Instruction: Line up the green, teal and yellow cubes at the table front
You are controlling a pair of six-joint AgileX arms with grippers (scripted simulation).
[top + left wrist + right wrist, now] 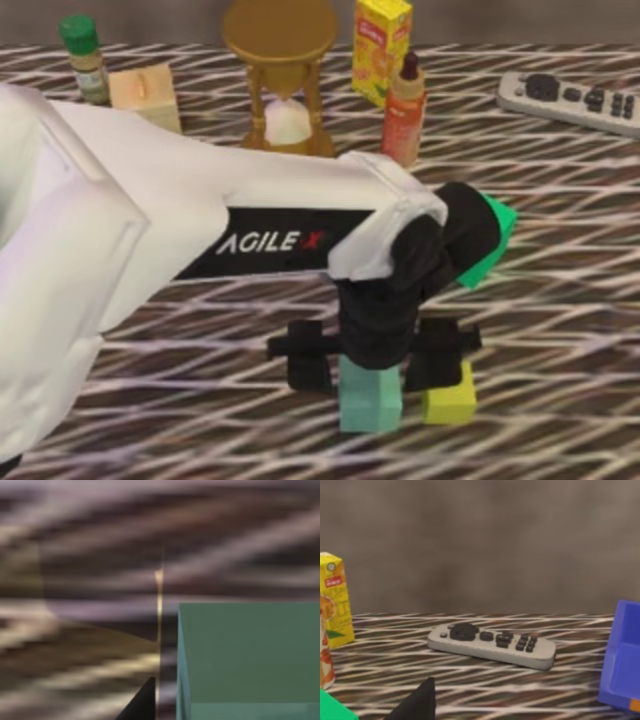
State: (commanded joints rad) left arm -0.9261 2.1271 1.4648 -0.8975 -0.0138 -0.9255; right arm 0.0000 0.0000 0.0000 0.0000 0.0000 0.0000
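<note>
**A:** Cubes first: where are all 3?

**B:** The teal cube [370, 395] sits at the tabletop [560, 330] front, directly under the left tool [372, 362]. The yellow cube [450, 398] is just beside it on the right, not touching. The green cube [488, 243] lies farther back, mostly hidden behind the arm's black wrist.

**A:** Is the left tool clamped on the teal one?

**B:** It looks spread apart, 1 black finger [308, 368] left of the cube with a gap, the other over the yellow cube. The right arm is out of the top view; I cannot tell its tool's state.

**A:** How should this step go?

**B:** I'd judge the teal cube is being set down. Lift straight up so neither finger nudges the neighbours, then fetch the green one.

**A:** Surfaces?

**B:** Plain matte cubes with crisp edges and flat faces, good for a square pinch. The tabletop is flat, dark brown with pale woven streaks.
</note>
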